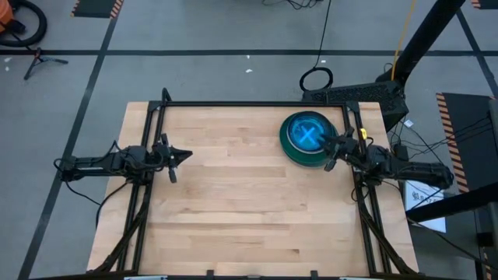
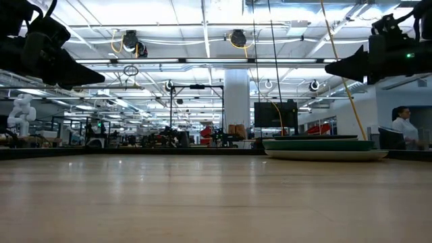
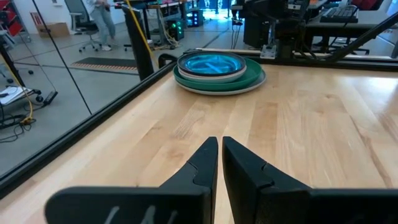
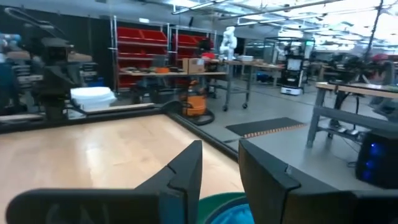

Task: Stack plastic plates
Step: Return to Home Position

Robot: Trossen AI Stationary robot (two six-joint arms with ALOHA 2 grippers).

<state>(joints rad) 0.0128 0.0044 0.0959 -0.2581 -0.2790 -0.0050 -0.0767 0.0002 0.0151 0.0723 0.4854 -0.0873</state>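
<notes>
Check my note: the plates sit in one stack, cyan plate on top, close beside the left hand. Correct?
One thing is wrong: the stack of plates sits beside the right hand, not the left hand, which waits at the table's opposite edge. The high view shows this. The cyan plate is on top, as noted.

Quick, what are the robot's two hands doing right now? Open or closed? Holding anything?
Left hand: closed, holding nothing.
Right hand: a little open, holding nothing, right by the stack of plates.
</notes>
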